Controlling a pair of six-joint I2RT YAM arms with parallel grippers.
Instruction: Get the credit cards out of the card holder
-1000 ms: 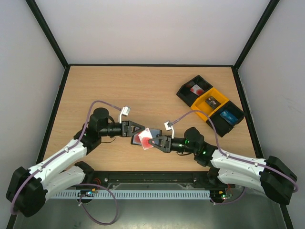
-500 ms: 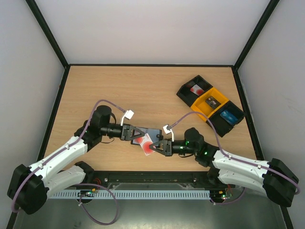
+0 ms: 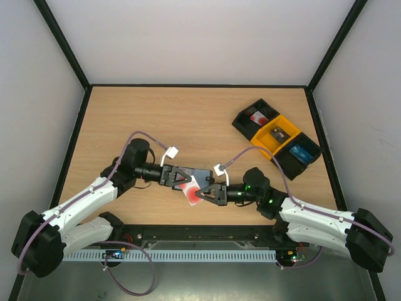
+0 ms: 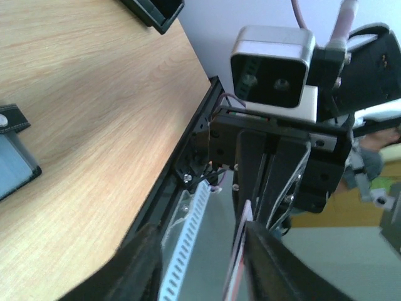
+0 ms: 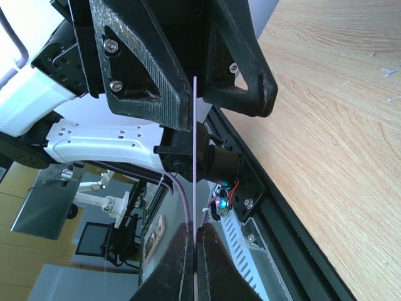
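Both arms reach inward, meeting near 6 o'clock above the counter (image 3: pixel 188 119). The right claw (image 3: pixel 202 192) pinches the credit card (image 3: pixel 192 190). The left claw (image 3: pixel 187 182) gapes around it. The card is nearer the front edge than a second ago, baring more of the card holder (image 3: pixel 202 174) at 12 o'clock.

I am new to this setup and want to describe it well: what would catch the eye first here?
At the front middle of the table, the right gripper pinches a red-marked credit card, whose other end sits between the open fingers of the left gripper. The black card holder lies on the wood right beside them.
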